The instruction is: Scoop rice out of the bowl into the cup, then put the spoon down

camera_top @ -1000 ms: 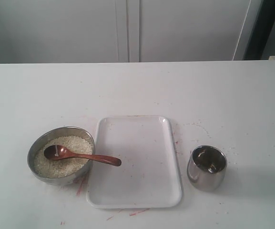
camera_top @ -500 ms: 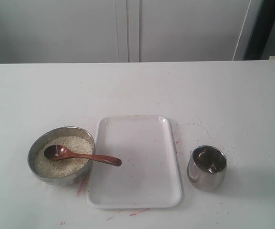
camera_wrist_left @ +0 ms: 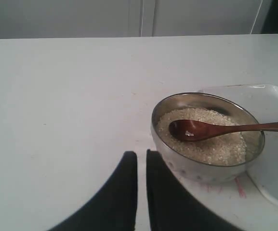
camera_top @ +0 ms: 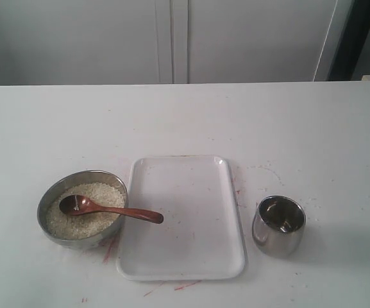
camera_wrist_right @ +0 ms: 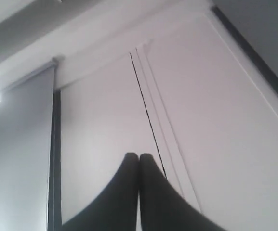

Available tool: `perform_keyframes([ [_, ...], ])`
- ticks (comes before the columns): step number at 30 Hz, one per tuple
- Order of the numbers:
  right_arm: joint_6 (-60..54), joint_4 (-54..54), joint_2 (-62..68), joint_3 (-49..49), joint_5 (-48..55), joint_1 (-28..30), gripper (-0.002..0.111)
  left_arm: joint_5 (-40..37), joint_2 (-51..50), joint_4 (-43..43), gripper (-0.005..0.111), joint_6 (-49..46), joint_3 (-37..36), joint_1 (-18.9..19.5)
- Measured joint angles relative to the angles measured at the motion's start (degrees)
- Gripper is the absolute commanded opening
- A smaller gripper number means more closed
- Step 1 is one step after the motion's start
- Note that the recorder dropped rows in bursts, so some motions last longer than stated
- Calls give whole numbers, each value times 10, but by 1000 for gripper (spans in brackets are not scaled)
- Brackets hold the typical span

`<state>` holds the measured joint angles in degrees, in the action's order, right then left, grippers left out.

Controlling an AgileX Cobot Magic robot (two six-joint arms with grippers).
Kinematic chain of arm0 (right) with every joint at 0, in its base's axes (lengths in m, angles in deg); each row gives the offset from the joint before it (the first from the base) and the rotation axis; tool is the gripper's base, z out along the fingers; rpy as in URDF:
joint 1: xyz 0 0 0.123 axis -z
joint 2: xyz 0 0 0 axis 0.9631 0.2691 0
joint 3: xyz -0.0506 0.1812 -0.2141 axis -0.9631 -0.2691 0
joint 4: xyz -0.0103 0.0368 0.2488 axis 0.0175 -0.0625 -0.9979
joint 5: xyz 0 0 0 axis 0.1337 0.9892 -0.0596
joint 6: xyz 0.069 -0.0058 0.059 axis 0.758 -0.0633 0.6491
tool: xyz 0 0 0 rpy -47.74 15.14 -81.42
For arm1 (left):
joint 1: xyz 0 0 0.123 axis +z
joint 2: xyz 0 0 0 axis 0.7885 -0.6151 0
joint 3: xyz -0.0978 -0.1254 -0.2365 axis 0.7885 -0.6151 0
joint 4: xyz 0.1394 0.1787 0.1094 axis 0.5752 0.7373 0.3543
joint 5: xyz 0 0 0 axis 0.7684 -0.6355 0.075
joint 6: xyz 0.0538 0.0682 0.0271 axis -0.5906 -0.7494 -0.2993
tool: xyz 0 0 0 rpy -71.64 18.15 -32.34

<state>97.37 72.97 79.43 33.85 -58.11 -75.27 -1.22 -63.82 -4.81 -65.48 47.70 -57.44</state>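
Squarely on the white table [camera_top: 185,115], seen from the exterior camera, the bowl [camera_top: 43,204] sits left of a white tray [camera_top: 185,212] and the cup [camera_top: 278,226] right of it, well apart from the bowl. The spoon [camera_top: 117,210] lies with its oval end on the rice [camera_top: 101,192], and its handle crosses the rim to end above the tray's edge. A few stray grains dot the table near the cup. Neither arm appears.

From the left wrist, the left gripper [camera_wrist_left: 141,155] hangs beside the bowl, fingers all but closed with a thin slit between them, gripping nothing.

From the right wrist, the right gripper [camera_wrist_right: 139,156] points at pale cabinet doors, fingers pressed together and empty.

The spoon looks light, stiff and smooth, so it may swivel in a pinch. The best hold is likely the bare handle just outside the rim, clear of the grains. Rice is loose and will slide off a tilted spoon. The small cup looks light enough to tip if nudged.
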Motion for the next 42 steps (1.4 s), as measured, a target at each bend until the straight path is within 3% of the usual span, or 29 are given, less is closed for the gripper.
perform_keyframes([
  [9,-56,-88,131,91,234,-66,0,0,0,0,14,0,0,0],
  [17,-414,-414,242,99,409,-95,0,0,0,0,14,0,0,0],
  [21,-499,-500,308,99,507,-98,0,0,0,0,14,0,0,0],
  [31,-581,-526,437,99,690,-98,0,0,0,0,14,0,0,0],
  [42,-604,-548,480,98,770,-98,0,0,0,0,14,0,0,0],
])
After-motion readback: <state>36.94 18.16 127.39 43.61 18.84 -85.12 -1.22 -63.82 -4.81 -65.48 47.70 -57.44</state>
